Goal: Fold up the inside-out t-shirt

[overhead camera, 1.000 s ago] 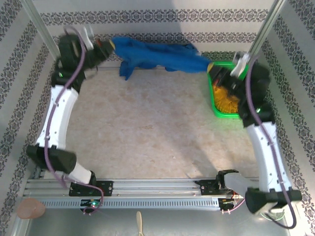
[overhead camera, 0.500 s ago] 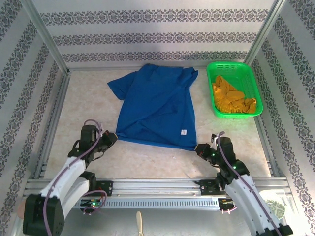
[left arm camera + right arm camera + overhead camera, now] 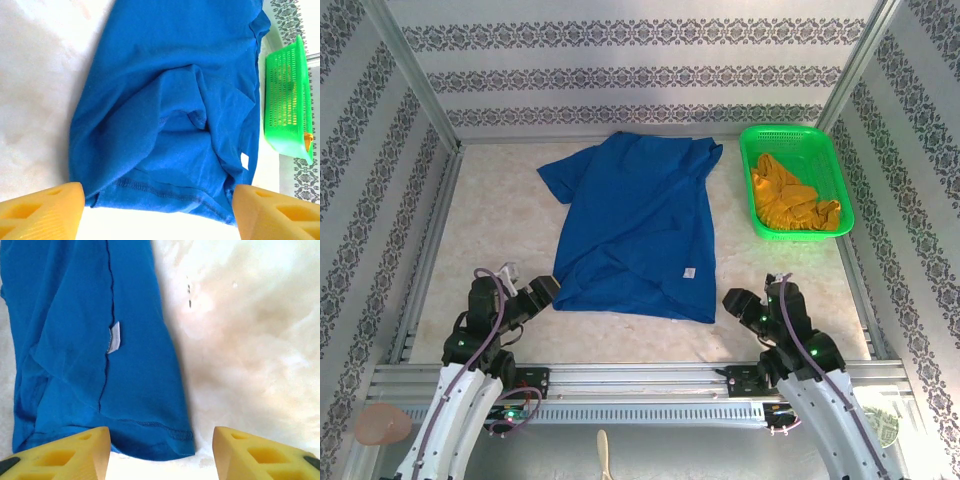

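The inside-out t-shirt (image 3: 635,225) lies spread on the table, royal blue, collar end far and hem near, with creases along its right half. A small white label (image 3: 689,271) shows near the hem. My left gripper (image 3: 540,293) stands open just off the shirt's near left corner. In the left wrist view the stitched hem (image 3: 165,192) lies between the orange fingertips (image 3: 45,212) of this gripper (image 3: 157,220), not pinched. My right gripper (image 3: 735,300) is open beside the near right corner. In the right wrist view the corner (image 3: 170,437) sits between the spread fingers of this gripper (image 3: 160,460).
A green basket (image 3: 835,165) stands at the back right with a mustard garment (image 3: 790,200) inside; it also shows in the left wrist view (image 3: 285,105). Metal frame rails (image 3: 430,240) border the table, with patterned walls behind. Bare tabletop (image 3: 490,220) lies left of the shirt.
A second ago both grippers held the shirt stretched at the back of the table. They have since laid it flat, let go of the hem corners, opened and backed off slightly.
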Controlling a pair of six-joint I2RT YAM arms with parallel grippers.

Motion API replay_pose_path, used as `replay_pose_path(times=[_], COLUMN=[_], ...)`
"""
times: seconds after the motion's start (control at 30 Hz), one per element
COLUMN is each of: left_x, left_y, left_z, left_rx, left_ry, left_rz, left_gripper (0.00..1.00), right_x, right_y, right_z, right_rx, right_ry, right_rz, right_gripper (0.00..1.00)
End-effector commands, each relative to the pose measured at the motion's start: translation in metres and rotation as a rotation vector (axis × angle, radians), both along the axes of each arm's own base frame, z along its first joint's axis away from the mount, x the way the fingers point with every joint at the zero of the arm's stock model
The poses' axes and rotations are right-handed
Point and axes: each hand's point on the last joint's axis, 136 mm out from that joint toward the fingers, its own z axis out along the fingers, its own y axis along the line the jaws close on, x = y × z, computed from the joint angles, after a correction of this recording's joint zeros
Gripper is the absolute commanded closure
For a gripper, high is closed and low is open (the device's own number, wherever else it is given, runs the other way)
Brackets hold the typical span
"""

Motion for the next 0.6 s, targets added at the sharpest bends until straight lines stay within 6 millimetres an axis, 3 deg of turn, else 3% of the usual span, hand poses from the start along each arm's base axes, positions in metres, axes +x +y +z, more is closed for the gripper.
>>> replay_pose_path(times=[0.0, 0.17, 0.33, 0.43, 0.57], left_x=[-0.002, 0.014, 0.029, 0.033, 0.034], left_y=[0.000, 0.002, 0.002, -0.002, -0.009], left_z=[0.009, 0.006, -0.012, -0.021, -0.031], left_rx=[0.012, 0.058, 0.097, 0.116, 0.151], left_ry=[0.025, 0.076, 0.158, 0.187, 0.214], left_rz=[-0.003, -0.001, -0.002, -0.020, -0.054], left_gripper=[0.21, 0.20, 0.20, 0.19, 0.18], right_x=[0.015, 0.048, 0.064, 0.072, 0.082], right_y=[-0.001, 0.042, 0.104, 0.132, 0.151], right_z=[0.014, 0.019, -0.005, -0.016, -0.028], right_rx=[-0.147, -0.322, -0.470, -0.518, -0.584], right_ry=[-0.021, -0.016, 0.051, 0.051, 0.060], right_rz=[0.085, 0.354, 0.605, 0.661, 0.691], right_gripper=[0.45, 0.40, 0.33, 0.31, 0.31])
